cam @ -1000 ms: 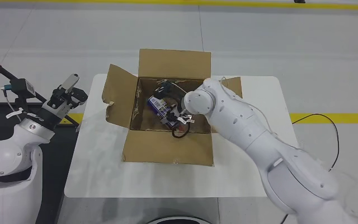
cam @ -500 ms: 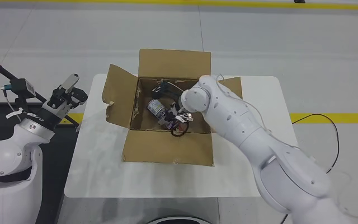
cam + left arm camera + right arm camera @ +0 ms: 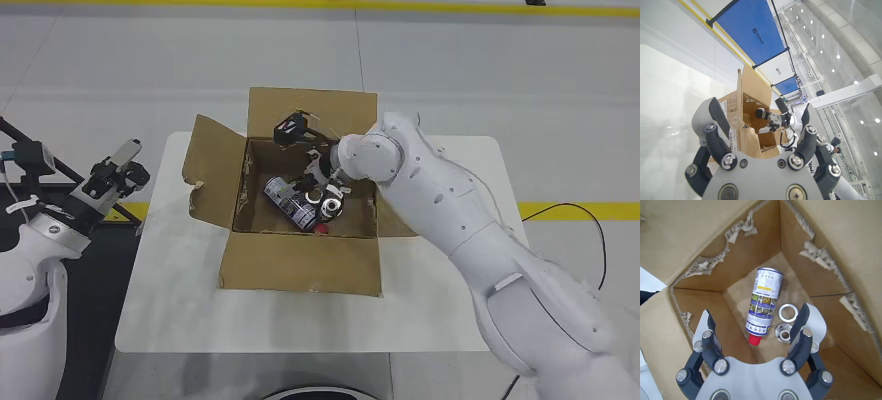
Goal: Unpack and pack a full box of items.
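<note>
Three items in box: a spray can (image 3: pixel 763 302), a flat ring (image 3: pixel 780 313) and a flanged disc (image 3: pixel 779 332) are lying on the floor of the box (image 3: pixel 300 262). The can is resting on its side and the two metal parts are sitting just beside its red-capped end.
Box: it is standing open on the table (image 3: pixel 170 300) with its torn flaps folded outward, so the inside is staying reachable from above.
Right gripper (image 3: pixel 756 313): it is hanging over the inside of the box, pointing down at the can. Its fingers are spread wide and are carrying nothing. Judging by that aim, it has probably just let go of the can and is lifting away to a height that clears the walls.
Left gripper (image 3: pixel 761 106): it is waiting off the table's edge, well apart from the box, with its fingers spread and nothing between them. Parked there, it is leaving the box mouth free for the other arm.
Stage: packing seems to be nearing its end, since the items are lying in the box and the table around it is bare.
Change: the right arm has been lifting out of the box and swinging toward the far wall. A second ago its gripper was sitting low among the items. The red cap and the metal parts are now showing from above. The left arm has barely been moving.
</note>
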### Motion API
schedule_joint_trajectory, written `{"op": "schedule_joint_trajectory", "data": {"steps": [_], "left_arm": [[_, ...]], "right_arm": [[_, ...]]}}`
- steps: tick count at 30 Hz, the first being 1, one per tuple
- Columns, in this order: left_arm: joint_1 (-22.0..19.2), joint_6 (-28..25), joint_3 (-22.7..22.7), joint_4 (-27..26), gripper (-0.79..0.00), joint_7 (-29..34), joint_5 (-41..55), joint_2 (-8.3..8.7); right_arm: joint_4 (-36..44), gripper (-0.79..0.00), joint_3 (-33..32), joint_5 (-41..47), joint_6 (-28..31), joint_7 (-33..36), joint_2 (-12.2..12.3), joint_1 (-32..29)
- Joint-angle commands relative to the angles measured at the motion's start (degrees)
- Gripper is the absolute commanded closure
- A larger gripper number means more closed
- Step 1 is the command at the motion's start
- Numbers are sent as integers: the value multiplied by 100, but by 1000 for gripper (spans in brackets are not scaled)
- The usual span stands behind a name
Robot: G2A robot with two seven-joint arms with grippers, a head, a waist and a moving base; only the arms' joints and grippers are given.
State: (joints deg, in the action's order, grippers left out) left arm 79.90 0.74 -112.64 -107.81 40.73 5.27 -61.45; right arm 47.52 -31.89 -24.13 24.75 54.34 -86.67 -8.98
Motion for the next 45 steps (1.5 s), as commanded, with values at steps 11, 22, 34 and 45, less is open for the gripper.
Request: {"op": "schedule_joint_trajectory", "data": {"steps": [11,22,34,45], "left_arm": [[-338,-43,583,411,-785,551,208,62],[-441,-63,1024,258,-785,589,249,84],[-536,-4,1410,9,-785,702,273,116],[-547,94,1940,-105,-785,713,188,121]], "right_arm": [[3796,-785,-2154,-864,-533,194,1113,-2076],[5107,-785,-3360,-406,65,89,1457,-3465],[5347,-785,-3840,-396,-135,-418,1542,-3926],[5909,-785,-5567,162,-79,-1151,1792,-5434]]}}
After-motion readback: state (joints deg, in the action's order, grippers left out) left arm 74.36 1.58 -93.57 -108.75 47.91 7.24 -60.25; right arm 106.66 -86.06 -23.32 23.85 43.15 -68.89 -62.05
